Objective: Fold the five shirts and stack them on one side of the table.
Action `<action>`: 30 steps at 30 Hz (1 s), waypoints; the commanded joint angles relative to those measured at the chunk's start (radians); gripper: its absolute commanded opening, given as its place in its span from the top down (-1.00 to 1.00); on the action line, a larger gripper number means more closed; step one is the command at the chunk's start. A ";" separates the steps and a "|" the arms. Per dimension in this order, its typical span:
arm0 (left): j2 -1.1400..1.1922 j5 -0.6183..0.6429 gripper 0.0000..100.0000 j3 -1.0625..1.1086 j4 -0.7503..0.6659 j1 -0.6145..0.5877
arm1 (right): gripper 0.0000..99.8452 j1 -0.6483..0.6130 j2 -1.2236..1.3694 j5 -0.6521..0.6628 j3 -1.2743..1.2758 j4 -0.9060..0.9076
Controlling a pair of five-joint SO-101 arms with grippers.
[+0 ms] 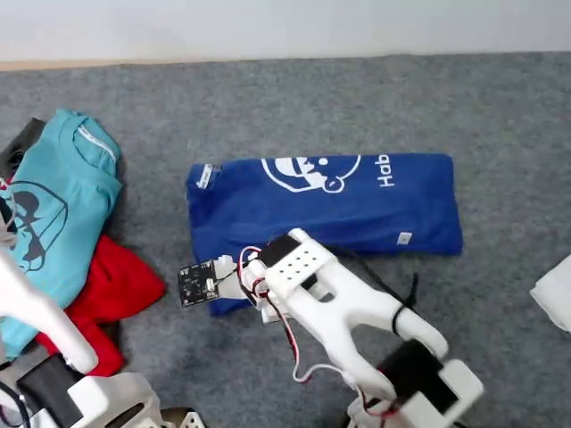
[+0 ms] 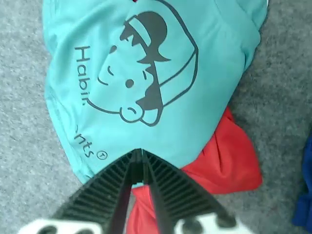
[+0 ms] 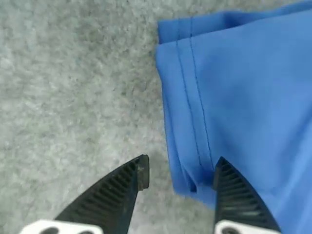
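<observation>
Right now the blue shirt [image 1: 339,201] lies partly folded at the middle of the table [image 1: 500,107], its near left hem corner between the spread jaws of the right gripper [image 3: 181,169]. It looks light and floppy, likely to sag and slide on itself, so the doubled, stitched hem seems the firmest place to pinch. At the left, the left gripper [image 2: 141,157], jaws pressed together, hangs over the teal shirt [image 2: 146,73], which lies on a red shirt [image 2: 229,156].

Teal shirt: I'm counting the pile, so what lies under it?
A red shirt pokes out beneath the teal shirt, and a dark edge shows at its far corner. Anything else underneath is covered.
</observation>
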 commanded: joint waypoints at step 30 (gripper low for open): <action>-0.046 0.005 0.99 0.005 -0.023 -0.005 | 0.98 0.114 0.228 -0.037 -0.428 -0.010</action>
